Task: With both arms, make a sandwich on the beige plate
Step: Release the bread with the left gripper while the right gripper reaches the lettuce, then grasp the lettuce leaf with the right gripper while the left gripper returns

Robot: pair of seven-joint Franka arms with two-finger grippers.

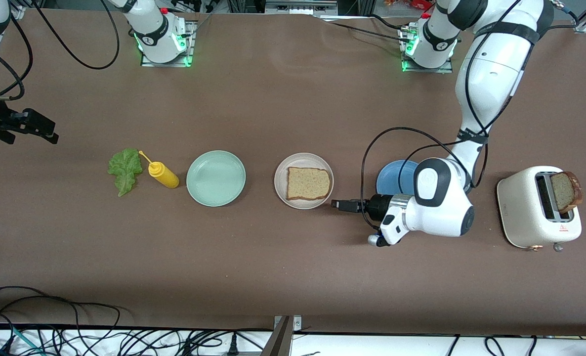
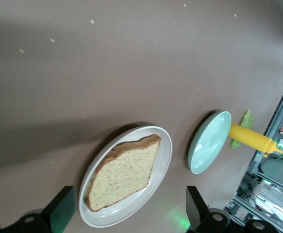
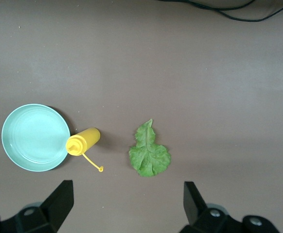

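Note:
One brown bread slice (image 1: pixel 309 183) (image 2: pixel 124 172) lies flat on the beige plate (image 1: pixel 303 160) (image 2: pixel 163 165) at mid-table. My left gripper (image 1: pixel 341 203) (image 2: pixel 129 209) hangs low beside the plate's edge toward the left arm's end, open and holding nothing. A second bread slice (image 1: pixel 565 191) sticks up out of the white toaster (image 1: pixel 525 212). The green lettuce leaf (image 1: pixel 125 169) (image 3: pixel 149 155) lies on the table toward the right arm's end. My right gripper (image 1: pixel 43 129) (image 3: pixel 127 206) is up in the air over the table by the lettuce, open and empty.
A yellow squeeze bottle (image 1: pixel 160 174) (image 3: pixel 83 141) lies between the lettuce and a mint-green plate (image 1: pixel 216 178) (image 3: pixel 34 137) (image 2: pixel 209 143). A blue plate (image 1: pixel 394 177) sits partly under the left arm. Cables run along the table's edge nearest the front camera.

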